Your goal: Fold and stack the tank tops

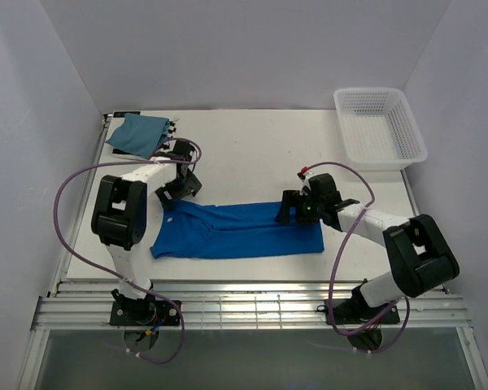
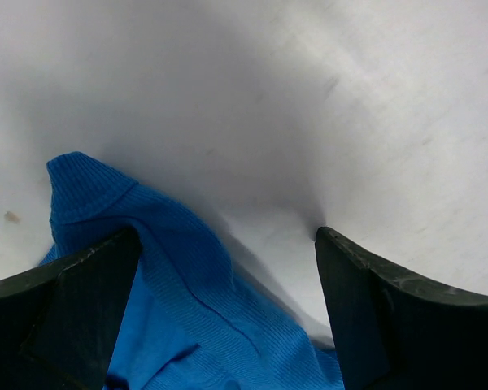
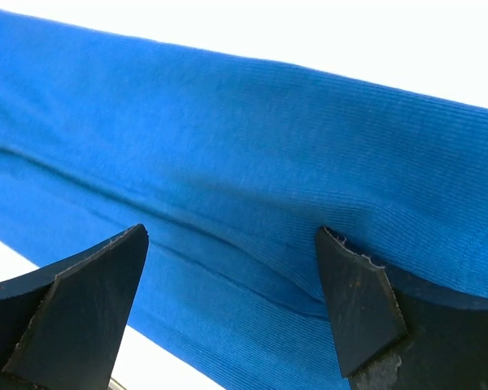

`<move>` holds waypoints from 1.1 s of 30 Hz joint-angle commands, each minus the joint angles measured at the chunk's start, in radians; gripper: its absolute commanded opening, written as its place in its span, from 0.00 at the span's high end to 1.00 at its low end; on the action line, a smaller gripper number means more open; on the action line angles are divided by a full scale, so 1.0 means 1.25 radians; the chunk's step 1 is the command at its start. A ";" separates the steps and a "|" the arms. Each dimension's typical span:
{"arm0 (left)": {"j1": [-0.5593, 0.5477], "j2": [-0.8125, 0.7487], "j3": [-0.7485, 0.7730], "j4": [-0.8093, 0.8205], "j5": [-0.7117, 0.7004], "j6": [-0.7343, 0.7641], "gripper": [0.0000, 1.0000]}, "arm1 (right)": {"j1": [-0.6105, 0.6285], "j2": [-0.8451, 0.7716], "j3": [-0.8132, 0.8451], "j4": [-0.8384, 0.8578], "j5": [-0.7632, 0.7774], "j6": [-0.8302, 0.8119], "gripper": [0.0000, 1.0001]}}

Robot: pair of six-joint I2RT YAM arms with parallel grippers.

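Top view: The royal blue tank top (image 1: 236,231) is lying flat as a long strip across the middle of the tabletop (image 1: 252,154), nearer the near edge, running left to right. The teal-blue tank top (image 1: 137,134) is sitting folded at the far left corner. A white lattice basket (image 1: 415,134) is standing at the far right corner. The left gripper (image 1: 179,188) is hanging over the strip's left end, at its far edge. The right gripper (image 1: 289,210) is hanging over the strip's right half, by its lengthwise crease.

Left wrist view: The left gripper (image 2: 228,236) is pointing down at the tabletop (image 2: 350,97), its 2 fingers (image 2: 81,309) standing wide apart and clamping nothing. A raised corner of the royal blue tank top (image 2: 187,284) is sitting by the left finger and spreading into the gap. Whether that finger is touching the cloth, cannot tell.

Right wrist view: The right gripper (image 3: 232,231) is facing the royal blue tank top (image 3: 228,122), its 2 fingers (image 3: 354,301) spread apart with nothing pinched. Ribbed cloth is filling most of the frame, with 1 lengthwise crease running between the fingertips.
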 commanded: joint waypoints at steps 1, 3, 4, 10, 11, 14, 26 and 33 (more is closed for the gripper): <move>0.003 0.170 0.084 0.100 0.089 -0.008 0.02 | -0.007 -0.053 -0.125 -0.033 0.017 0.073 0.10; 0.003 0.228 0.190 0.092 0.107 -0.009 0.02 | 0.000 -0.097 -0.184 0.025 0.013 0.132 0.10; 0.003 0.255 0.230 0.080 0.122 -0.006 0.02 | 0.010 -0.142 -0.214 0.040 0.018 0.162 0.10; -0.022 0.487 0.591 0.029 0.189 0.032 0.02 | 0.156 -0.204 -0.318 0.130 0.017 0.364 0.10; -0.027 0.518 0.641 0.026 0.189 0.038 0.02 | 0.182 -0.200 -0.318 0.141 0.013 0.391 0.10; -0.043 0.637 0.820 0.006 0.198 0.035 0.02 | 0.278 -0.161 -0.292 0.156 0.007 0.401 0.10; -0.086 0.738 0.921 0.156 0.300 -0.066 0.02 | 0.473 0.007 -0.045 0.134 -0.003 0.386 0.10; -0.099 0.671 0.949 0.213 0.328 -0.082 0.02 | 0.474 -0.093 0.013 0.071 0.064 0.351 0.10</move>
